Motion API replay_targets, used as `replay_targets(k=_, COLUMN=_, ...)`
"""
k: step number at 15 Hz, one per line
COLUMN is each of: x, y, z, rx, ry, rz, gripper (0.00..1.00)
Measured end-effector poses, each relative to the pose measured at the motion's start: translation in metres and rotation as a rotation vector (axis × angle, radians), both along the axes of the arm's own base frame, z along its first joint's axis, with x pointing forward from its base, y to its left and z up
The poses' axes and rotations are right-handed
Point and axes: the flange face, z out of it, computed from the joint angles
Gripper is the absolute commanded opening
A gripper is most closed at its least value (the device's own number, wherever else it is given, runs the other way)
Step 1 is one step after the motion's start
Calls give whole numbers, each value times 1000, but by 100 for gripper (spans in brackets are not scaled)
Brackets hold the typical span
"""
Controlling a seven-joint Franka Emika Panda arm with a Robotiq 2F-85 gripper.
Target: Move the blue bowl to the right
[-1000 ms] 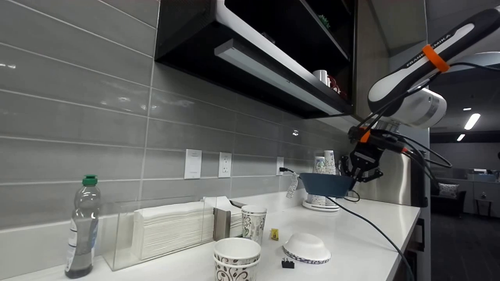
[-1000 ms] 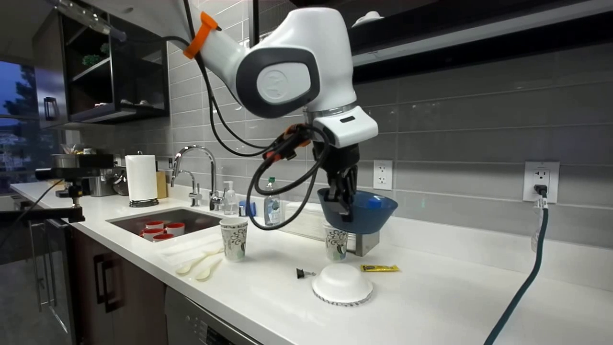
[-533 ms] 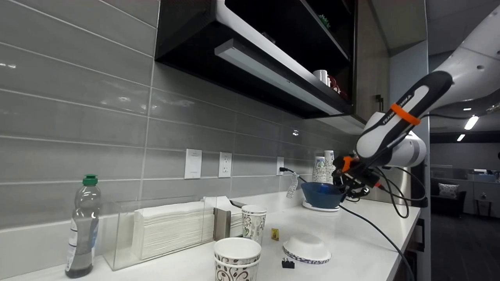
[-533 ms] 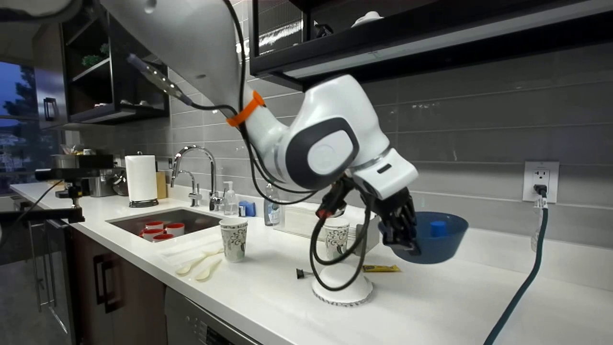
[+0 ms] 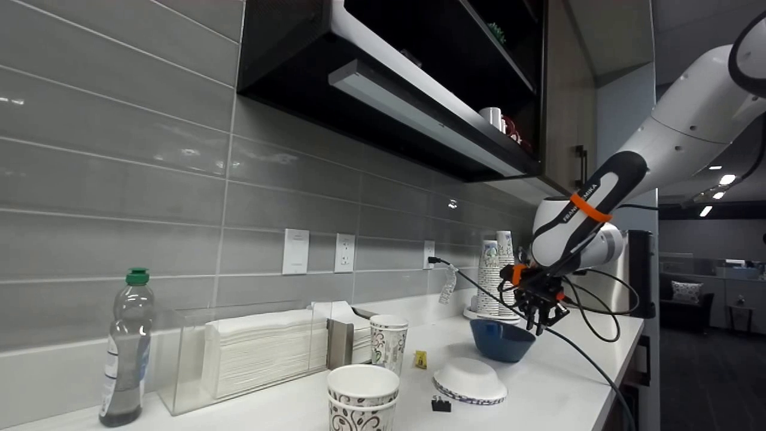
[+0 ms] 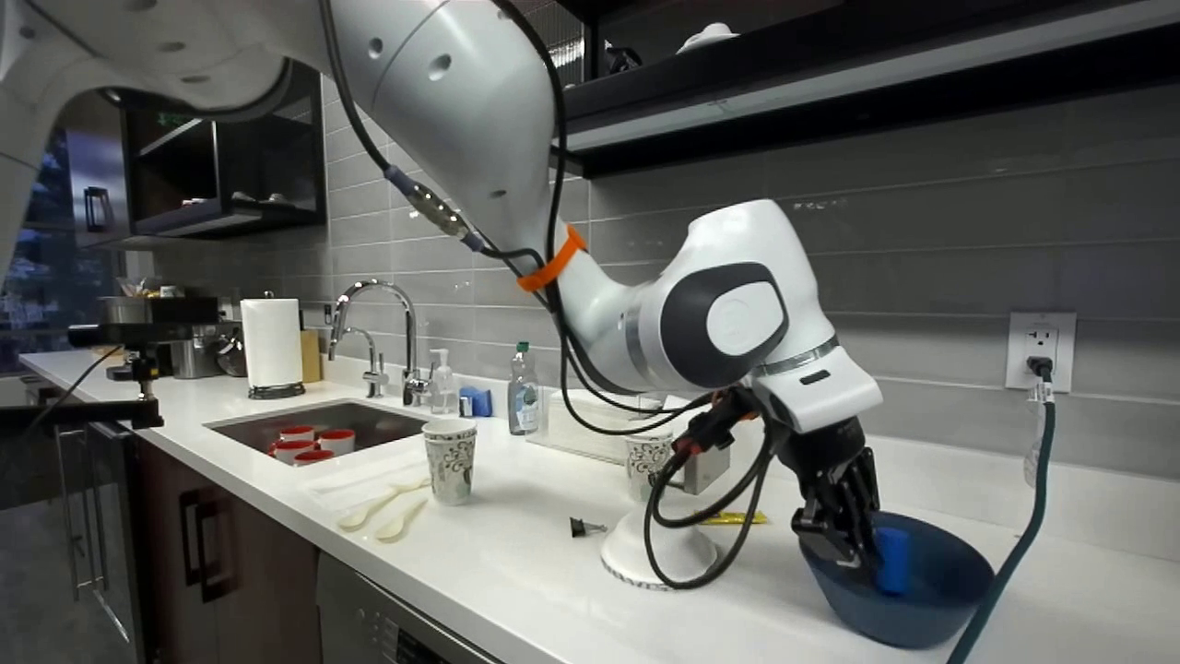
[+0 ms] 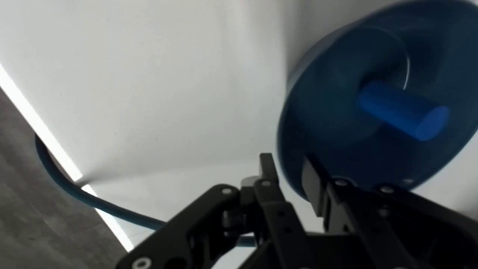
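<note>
The gripper (image 7: 289,169), slightly parted, straddles the blue bowl (image 6: 922,604) at its rim. A cable (image 6: 1044,466) runs just right, an upturned white dish (image 5: 470,378) left.

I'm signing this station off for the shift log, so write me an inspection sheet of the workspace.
Surface: white counter, running along a tiled wall
Job's things: blue bowl, apparently resting on the counter, blue cylinder inside
Clutter: upturned white bowls, patterned cups, yellow packet, black binder clip, pale utensils
Pincer: open, straddling the bowl's rim; contact cannot be told
Cables: dark cable runs from a wall outlet past the bowl and over the counter's edge; arm cables hang in loops
Surroundings: sink holding red-and-white mugs, overhead cabinet, green-capped bottle
</note>
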Motion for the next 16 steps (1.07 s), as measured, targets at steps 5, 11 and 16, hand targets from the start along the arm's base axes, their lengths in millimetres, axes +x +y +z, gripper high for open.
replay_targets(k=5, x=21, y=27, z=19, rx=77, ry=54, rz=0, gripper=93)
replay_targets(k=11, x=-23, y=30, z=111, rx=24, ry=51, rz=332, gripper=100)
replay_targets(k=16, x=-103, y=36, z=189, rx=34, ry=-65, rz=574, gripper=100)
